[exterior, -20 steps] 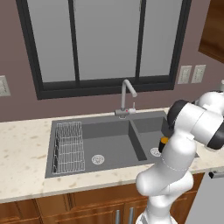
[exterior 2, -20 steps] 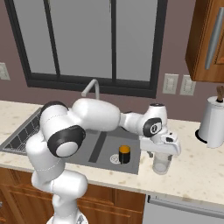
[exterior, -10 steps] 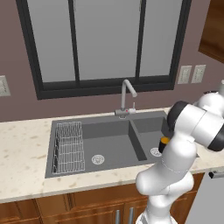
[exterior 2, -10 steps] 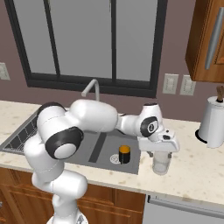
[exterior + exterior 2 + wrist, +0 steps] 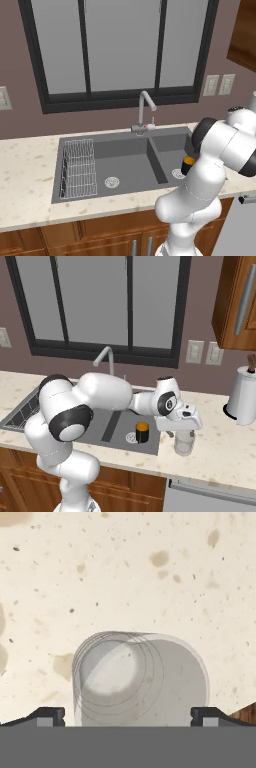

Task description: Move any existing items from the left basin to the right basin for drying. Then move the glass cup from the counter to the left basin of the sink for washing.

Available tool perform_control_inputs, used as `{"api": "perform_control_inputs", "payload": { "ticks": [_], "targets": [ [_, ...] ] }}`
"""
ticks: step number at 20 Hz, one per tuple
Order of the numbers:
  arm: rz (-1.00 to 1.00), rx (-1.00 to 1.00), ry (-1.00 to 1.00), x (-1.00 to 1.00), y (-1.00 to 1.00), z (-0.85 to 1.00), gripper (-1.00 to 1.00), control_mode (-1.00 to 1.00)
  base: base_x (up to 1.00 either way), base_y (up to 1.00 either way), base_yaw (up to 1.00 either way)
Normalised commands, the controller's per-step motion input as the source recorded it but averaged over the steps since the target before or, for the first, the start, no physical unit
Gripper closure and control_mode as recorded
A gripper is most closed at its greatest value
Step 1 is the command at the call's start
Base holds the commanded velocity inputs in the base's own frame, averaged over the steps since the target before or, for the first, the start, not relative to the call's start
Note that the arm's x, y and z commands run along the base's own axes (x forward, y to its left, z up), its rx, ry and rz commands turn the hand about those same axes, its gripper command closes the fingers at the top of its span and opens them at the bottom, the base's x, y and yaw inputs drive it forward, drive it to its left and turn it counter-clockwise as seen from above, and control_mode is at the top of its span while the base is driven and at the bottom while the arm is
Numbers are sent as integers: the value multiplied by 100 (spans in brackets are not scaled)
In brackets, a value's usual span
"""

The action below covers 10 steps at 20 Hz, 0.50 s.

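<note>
The glass cup stands upright on the beige counter, just right of the sink. My gripper hangs over it, open. From above, the glass cup sits between my two fingertips, which stand wide on either side of its rim; my gripper holds nothing. The black cylinder with the orange top stands in the narrower right basin beside the drain. From the other side that cylinder peeks out from behind my arm. The left basin holds a wire rack.
A silver gooseneck tap rises behind the divider. A tall white paper towel roll stands on the counter at the far right, under a wooden wall cabinet. Counter stretches bare in front of and right of the cup.
My hand has tilted a little over the glass cup. The cup and the cylinder have stayed where they were.
</note>
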Motion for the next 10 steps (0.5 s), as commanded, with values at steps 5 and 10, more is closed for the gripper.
{"api": "perform_control_inputs", "payload": {
  "ticks": [5,10],
  "targets": [
    [5,-5,-1,2,0,-1,-100,-100,0,0,0],
    [7,-5,-1,9,0,0,-100,-100,0,0,0]
  ]
}}
